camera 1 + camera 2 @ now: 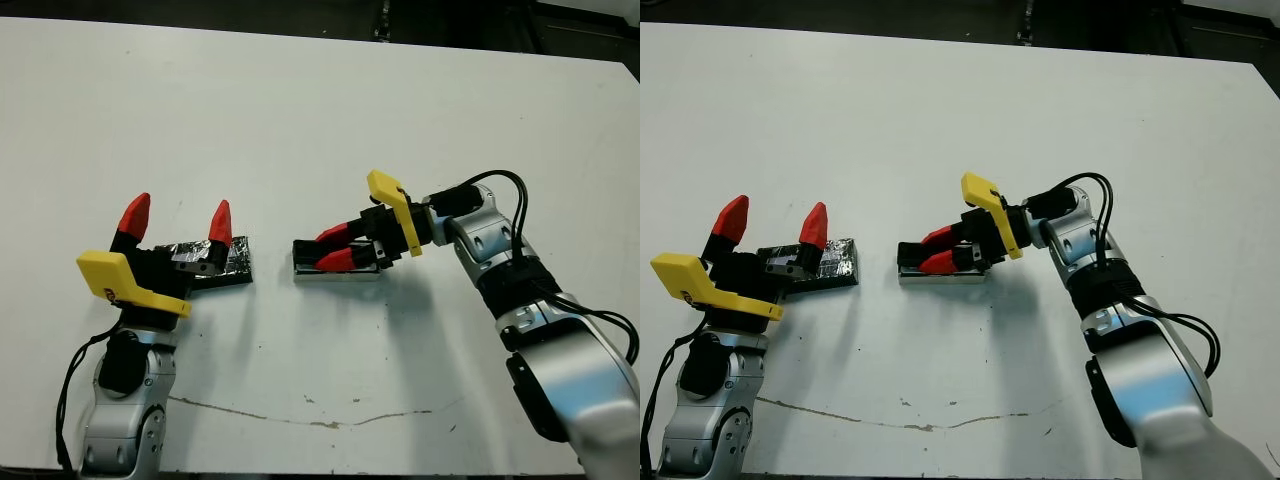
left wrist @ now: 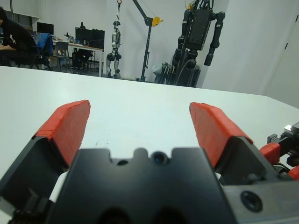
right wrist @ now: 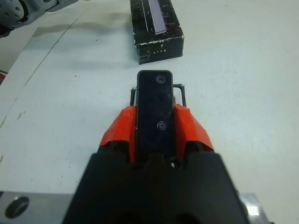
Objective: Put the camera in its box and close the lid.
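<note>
My right gripper [image 1: 328, 250] is shut on the camera [image 3: 155, 107], a slim black bar clamped between both red fingers. It holds the camera low over the box [image 1: 340, 272], whose thin rim [image 3: 181, 91] shows on either side of the camera's far end. Whether the camera touches the box floor, I cannot tell. The lid [image 1: 236, 260], glossy crinkly black with a pale strip [image 3: 157, 21], lies on the table just left of the box. Beside and partly over the lid's left end is my left gripper [image 1: 178, 220], open, with nothing between its fingers [image 2: 70, 126].
The white table [image 1: 320, 120] reaches to a dark far edge. A thin crack-like line [image 1: 300, 412] runs along the near side. In the left wrist view, a person [image 2: 11, 37] sits beyond the table, with robots on stands [image 2: 198, 37] behind.
</note>
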